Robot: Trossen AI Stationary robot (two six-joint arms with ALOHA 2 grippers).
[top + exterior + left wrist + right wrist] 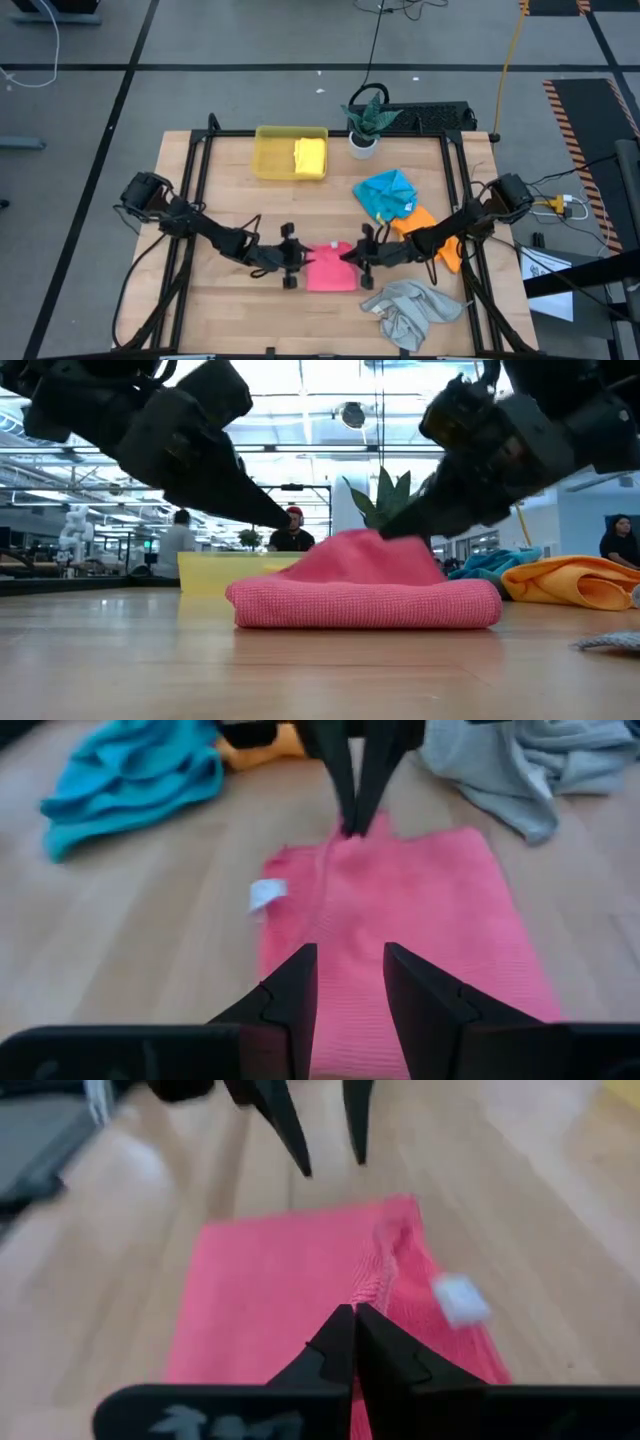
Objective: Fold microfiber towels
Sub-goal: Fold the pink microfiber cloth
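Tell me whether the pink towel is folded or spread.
Folded. The pink towel lies as a compact rectangle with doubled layers showing at its edge in the low view; the right gripper is shut on its edge.

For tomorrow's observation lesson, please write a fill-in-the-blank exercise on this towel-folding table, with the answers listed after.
1. The right tool is shut on the ____ microfiber towel.
2. The folded yellow microfiber towel lies inside the translucent yellow plastic ____.
3. The left tool hangs ____ over the same towel's opposite edge.
4. The crumpled light grey microfiber towel lies ____ the table's front edge.

Answers: pink; tray; open; nearest
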